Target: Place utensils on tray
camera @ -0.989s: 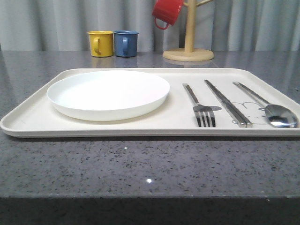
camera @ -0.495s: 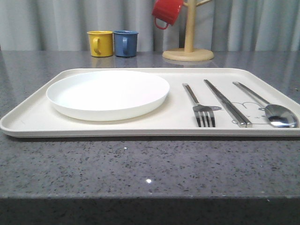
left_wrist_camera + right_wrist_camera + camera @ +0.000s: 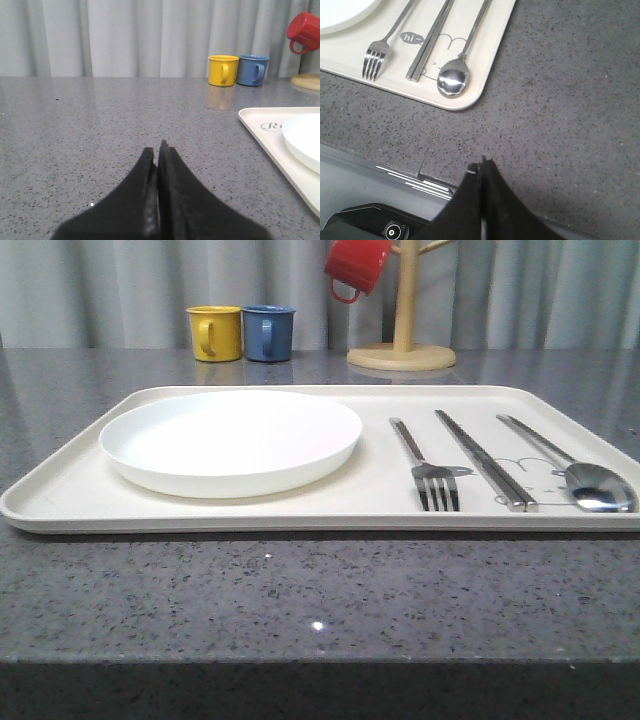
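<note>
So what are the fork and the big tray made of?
The fork looks like polished metal: silver and mirror-shiny, with bright glints on its tines. The tray looks like matte cream plastic or melamine, smooth with a soft rounded rim, though I can't be sure.

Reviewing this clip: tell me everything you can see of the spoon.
The spoon is shiny silver metal, with an oval bowl and a long slim handle. It lies flat on the cream tray, rightmost of the cutlery, beside the chopsticks, bowl towards the near rim, handle angled away. In the right wrist view it rests on the rabbit drawing near the tray's corner. Nothing grips it.
</note>
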